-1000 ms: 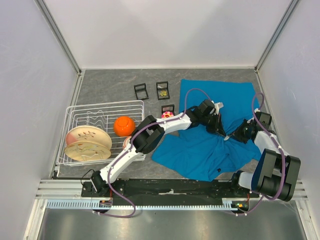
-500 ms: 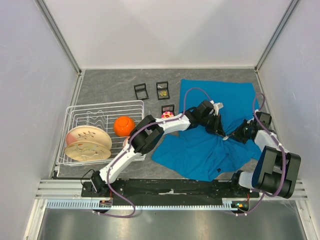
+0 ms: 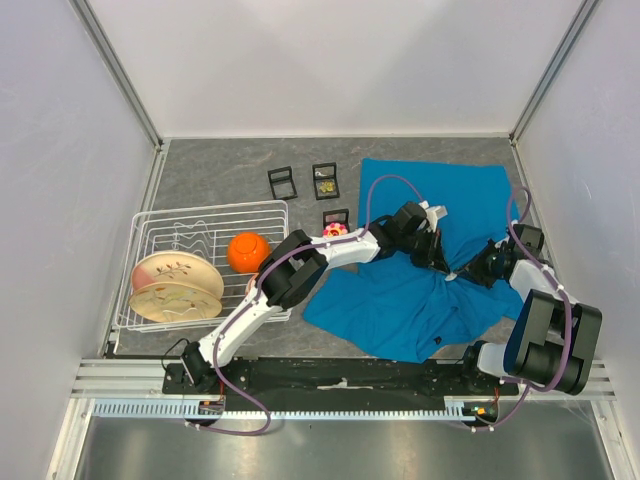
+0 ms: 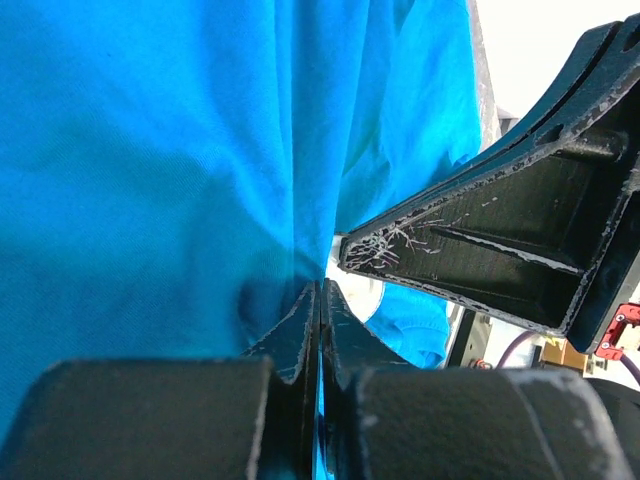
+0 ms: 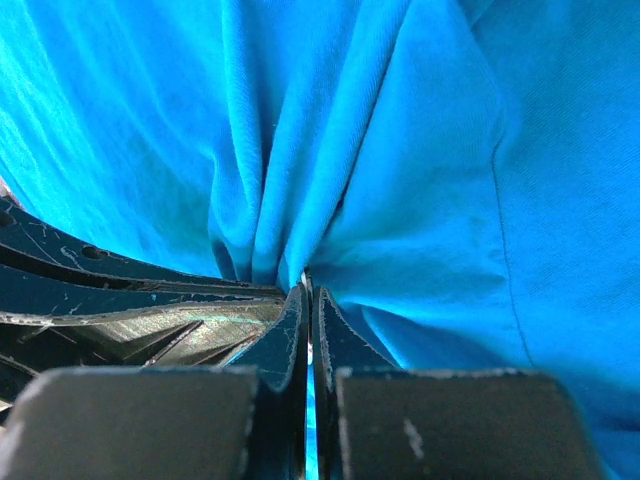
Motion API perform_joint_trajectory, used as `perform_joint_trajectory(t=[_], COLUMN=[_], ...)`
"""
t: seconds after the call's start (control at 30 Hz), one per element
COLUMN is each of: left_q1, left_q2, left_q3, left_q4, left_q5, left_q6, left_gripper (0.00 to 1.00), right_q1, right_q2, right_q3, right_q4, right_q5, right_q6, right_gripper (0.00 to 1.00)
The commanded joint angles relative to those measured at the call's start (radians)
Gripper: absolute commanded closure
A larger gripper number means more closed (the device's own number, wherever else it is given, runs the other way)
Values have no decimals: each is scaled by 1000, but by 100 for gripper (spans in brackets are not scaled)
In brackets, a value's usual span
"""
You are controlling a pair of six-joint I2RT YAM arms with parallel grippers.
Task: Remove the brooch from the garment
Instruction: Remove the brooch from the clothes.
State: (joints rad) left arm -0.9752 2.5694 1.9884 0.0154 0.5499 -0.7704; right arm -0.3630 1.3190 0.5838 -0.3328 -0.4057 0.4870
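Left gripper (image 4: 318, 290) and right gripper (image 5: 306, 292) each clamp tight on a bunched fold of the garment (image 3: 400, 300), right of the dish rack (image 3: 215, 207). A white brooch shows at the gripper tips

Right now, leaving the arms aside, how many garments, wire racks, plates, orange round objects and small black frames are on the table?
garment: 1
wire rack: 1
plates: 2
orange round object: 1
small black frames: 3
Total: 8
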Motion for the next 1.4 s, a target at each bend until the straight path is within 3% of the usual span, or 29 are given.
perform_joint_trajectory(t=[0.0,0.2,0.43,0.77,1.03,1.23,1.37], left_q1=[-49,-72,-94,-105,-94,-60,-37], left_q2=[-25,-25,8,83,133,20,-87], left_q3=[-22,12,69,197,286,238,117], left_q4=[-55,-126,-175,-227,-259,-249,-187], left_q5=[12,-50,-87,-85,-84,-34,-10], left_q6=[92,183,230,157,91,19,19], left_gripper=[98,92,94,91,91,82,73], right_q1=[2,2,4,38,99,82,58], right_q2=[22,31,25,-13,-164,-182,-182], right_q3=[17,30,51,33,-56,-67,-49], right_q4=[-8,-29,-41,-35,-38,-31,-32], right_q5=[-27,-33,-50,-38,47,87,91], right_q6=[24,28,39,47,84,53,16], right_gripper=[100,100,100,100,100,100,100])
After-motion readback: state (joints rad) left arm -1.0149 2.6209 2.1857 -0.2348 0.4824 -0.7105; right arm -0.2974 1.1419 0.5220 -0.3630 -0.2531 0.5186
